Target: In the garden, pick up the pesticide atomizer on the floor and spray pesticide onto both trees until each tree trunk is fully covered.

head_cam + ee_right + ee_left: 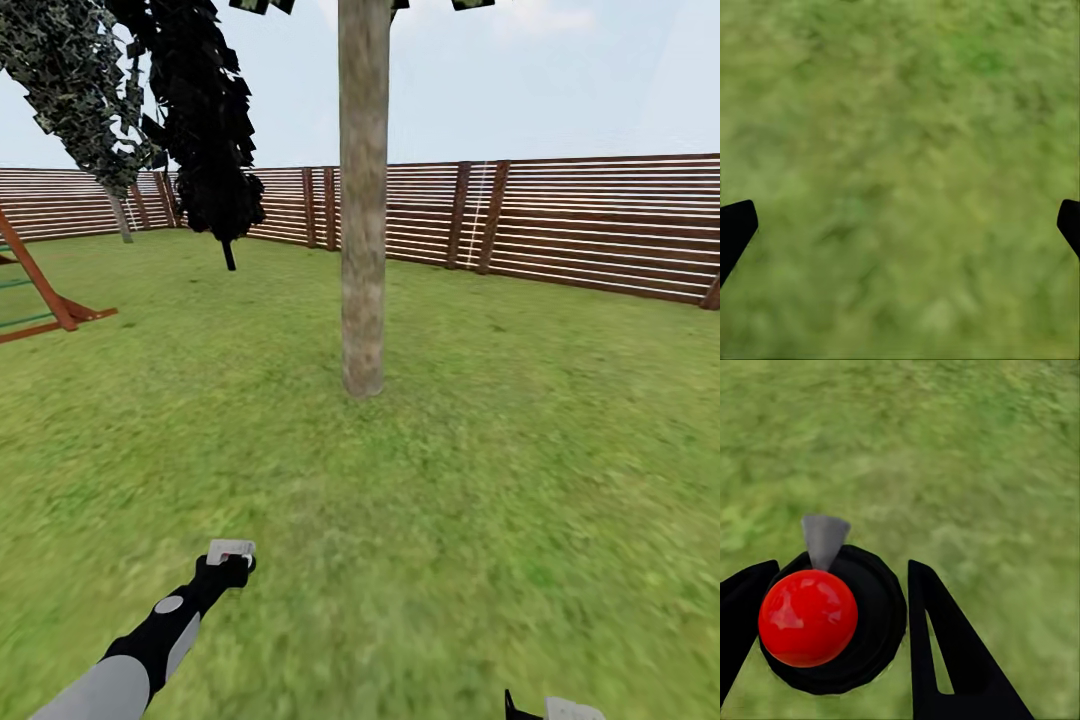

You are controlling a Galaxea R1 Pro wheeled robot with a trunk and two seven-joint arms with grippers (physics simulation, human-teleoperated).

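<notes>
Ahead of the left gripper point(232, 560), head view: tree point(362, 200) trunk bare, spraying apparently not begun; arm stretched forward, low over the grass point(500, 450). Left wrist: fingers pinch the atomizer point(832, 619), pickup done. Right wrist: right gripper point(900, 225) fingers spread wide, nothing between.

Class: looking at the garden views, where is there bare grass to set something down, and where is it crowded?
Open grass lies between the tree trunk and the fence, and before the left hand, which holds the pesticide atomizer. It is crowded far left, by the wooden frame and dark trees.
</notes>
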